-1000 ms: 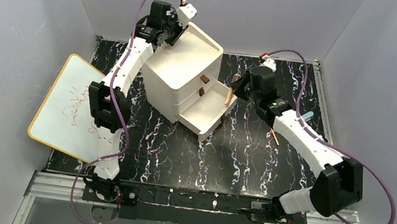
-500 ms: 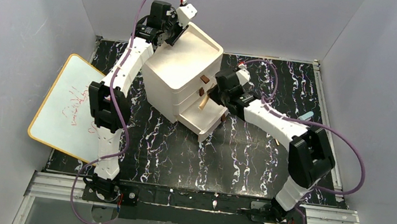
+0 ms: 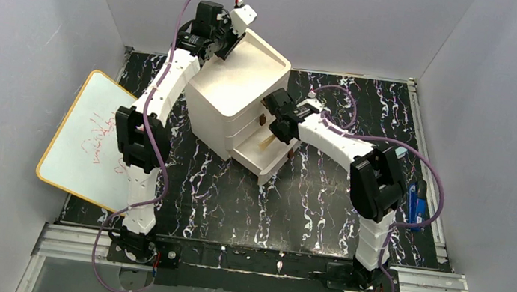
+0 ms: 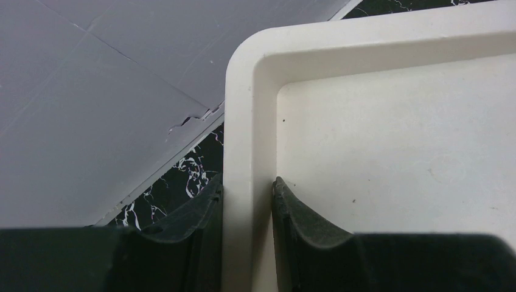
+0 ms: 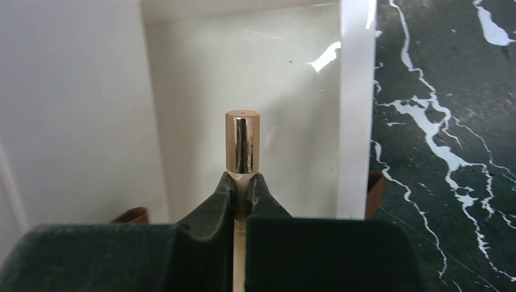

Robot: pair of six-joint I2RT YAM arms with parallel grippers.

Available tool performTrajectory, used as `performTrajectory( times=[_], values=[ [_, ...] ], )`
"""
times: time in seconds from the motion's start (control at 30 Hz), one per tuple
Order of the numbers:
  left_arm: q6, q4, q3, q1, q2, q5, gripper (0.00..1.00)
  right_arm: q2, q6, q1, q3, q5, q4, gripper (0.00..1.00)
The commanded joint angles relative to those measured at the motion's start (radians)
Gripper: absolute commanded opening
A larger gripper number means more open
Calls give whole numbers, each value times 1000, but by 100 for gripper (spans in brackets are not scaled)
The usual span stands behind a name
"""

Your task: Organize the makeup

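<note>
My right gripper point(image 5: 242, 180) is shut on a thin cream stick with a shiny gold cap point(image 5: 242, 142). In the top view this gripper point(image 3: 273, 130) holds the stick point(image 3: 269, 143) over the pulled-out bottom drawer point(image 3: 272, 169) of the white three-drawer box. In the right wrist view the gold cap points into the drawer's white inside point(image 5: 298, 85). My left gripper point(image 4: 246, 190) is shut on the raised rim point(image 4: 243, 115) of the box's top tray, at the box's far left corner point(image 3: 228, 41). The compact, powder disc, sponge and pad are out of view.
A whiteboard point(image 3: 90, 139) leans at the table's left edge. A blue object point(image 3: 416, 201) lies by the right edge, beside my right arm. Brown drawer handles point(image 3: 266, 103) face the right arm; two show in the right wrist view point(image 5: 375, 191). Grey walls enclose the black marbled table point(image 3: 309, 198).
My right arm swung left and carried the stick from beside the box to over the open bottom drawer. The left arm has not moved.
</note>
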Motion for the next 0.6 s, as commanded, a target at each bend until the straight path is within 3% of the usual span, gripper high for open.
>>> performTrajectory(
  times=[0.0, 0.17, 0.27, 0.33, 0.43, 0.57],
  values=[
    [56, -215, -54, -63, 75, 16, 0, 28, 51, 7, 35, 43, -87, 1],
    [55, -214, -54, -62, 76, 18, 0, 41, 39, 6, 2, 18, -64, 4],
    [55, -213, -52, -63, 77, 17, 0, 34, 16, 6, -20, 6, -27, 14],
    [54, -213, -54, -62, 76, 18, 0, 24, -9, 7, -28, 0, 0, 32],
    [55, -213, -56, -63, 74, 18, 0, -4, -40, 8, -43, 4, 48, 48],
    [55, -212, -56, -63, 76, 19, 0, -58, -88, 9, -51, 17, 93, 55]
  ],
)
